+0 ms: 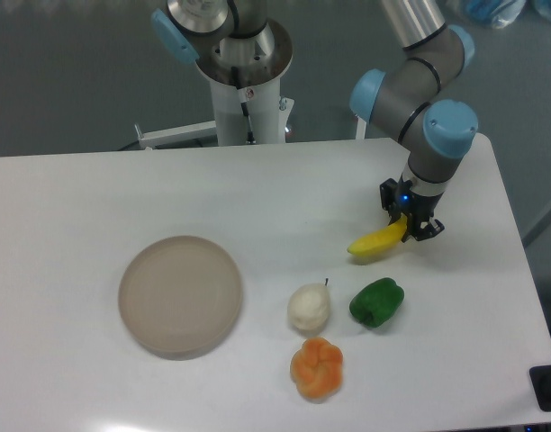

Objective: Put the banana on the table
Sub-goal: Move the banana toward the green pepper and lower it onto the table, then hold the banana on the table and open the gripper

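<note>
The tool (409,225) gripped one end of the banana (376,243) low over the white surface (257,198), beyond the green pepper (376,301), release apparently the only step left.

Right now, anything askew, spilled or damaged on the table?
Nothing stands out. The pincer grips one end of the banana over the table. The plate, pepper, white fruit and orange fruit look intact.
</note>
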{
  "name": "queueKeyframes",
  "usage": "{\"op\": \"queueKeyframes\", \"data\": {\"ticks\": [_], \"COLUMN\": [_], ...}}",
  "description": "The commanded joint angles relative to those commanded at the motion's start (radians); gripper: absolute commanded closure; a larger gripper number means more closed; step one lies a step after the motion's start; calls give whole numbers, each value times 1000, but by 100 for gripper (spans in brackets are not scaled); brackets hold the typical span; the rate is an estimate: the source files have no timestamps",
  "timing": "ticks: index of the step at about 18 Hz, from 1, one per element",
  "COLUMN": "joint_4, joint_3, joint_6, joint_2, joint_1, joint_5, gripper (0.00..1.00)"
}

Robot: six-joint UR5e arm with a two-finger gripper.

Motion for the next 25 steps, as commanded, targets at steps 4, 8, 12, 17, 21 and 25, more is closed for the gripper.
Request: {"op": "queueKeyframes", "data": {"ticks": [4, 8, 12, 17, 21, 25], "joint_4": [0, 0, 0, 0, 0, 0], "joint_3": [2, 3, 2, 0, 0, 2], "joint_6": [3, 5, 5, 5, 5, 5], "joint_2": [-9, -12, -15, -15, -17, -22], "joint_1": [-5, -5, -5, -5, -5, -5], "joint_5": [0, 0, 0, 0, 0, 0], "gripper": [71, 71, 71, 70, 69, 67]}}
